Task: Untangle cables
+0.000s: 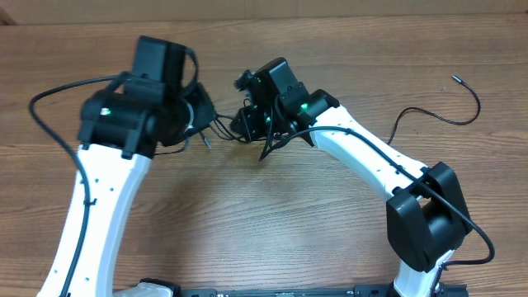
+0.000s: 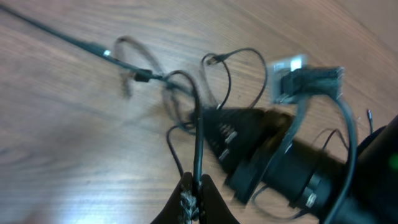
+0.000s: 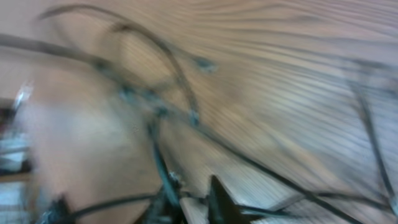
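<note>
Overhead: two arms meet over wooden table (image 1: pixel 272 239). Cables (image 1: pixel 219 129) hang in tangle above table between left gripper (image 1: pixel 196 122) and right gripper (image 1: pixel 247 124). One cable (image 1: pixel 450 121) runs out from under right arm at table's right, plug end free.

Left wrist view: left gripper (image 2: pixel 194 188) jaws together, clamped on one strand of cables (image 2: pixel 198 124), which rises into loops above.

Right gripper (image 2: pixel 214 121) tip sits at tangle. Right wrist view blurred, so cannot tell how its jaws stand.
</note>
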`<state>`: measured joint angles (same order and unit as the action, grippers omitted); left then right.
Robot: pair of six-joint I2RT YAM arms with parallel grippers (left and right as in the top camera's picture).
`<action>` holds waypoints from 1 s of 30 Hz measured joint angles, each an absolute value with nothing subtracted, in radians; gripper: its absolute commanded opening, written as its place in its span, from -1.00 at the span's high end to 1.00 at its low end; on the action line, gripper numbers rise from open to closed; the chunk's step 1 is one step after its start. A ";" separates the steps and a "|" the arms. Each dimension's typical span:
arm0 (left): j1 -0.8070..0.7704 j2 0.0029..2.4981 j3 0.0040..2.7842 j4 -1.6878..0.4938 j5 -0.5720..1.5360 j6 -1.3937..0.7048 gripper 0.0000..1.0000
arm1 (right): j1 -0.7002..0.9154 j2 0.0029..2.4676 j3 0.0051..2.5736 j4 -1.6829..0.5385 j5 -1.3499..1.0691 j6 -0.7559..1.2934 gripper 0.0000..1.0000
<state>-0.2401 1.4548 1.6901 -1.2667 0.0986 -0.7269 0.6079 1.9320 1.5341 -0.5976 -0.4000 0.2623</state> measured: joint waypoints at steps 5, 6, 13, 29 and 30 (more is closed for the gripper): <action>-0.101 1.391 1.716 -1.345 0.130 -0.679 0.92 | 0.507 1.937 1.534 -0.686 -0.229 0.368 0.93; -0.070 1.372 1.718 -1.353 0.138 -0.670 0.92 | 0.479 1.937 1.534 -0.698 -0.224 0.379 0.93; 0.129 1.255 1.742 -1.385 0.134 -0.628 0.91 | 0.202 1.944 1.534 -0.787 -0.204 0.410 0.74; 0.155 1.292 1.725 -1.389 0.252 -0.614 0.42 | 0.093 1.944 1.534 -0.974 -0.505 0.204 -1.00; 0.141 1.301 1.713 -1.392 0.262 -0.610 0.18 | 0.105 1.944 1.534 -0.990 -0.513 0.187 -1.00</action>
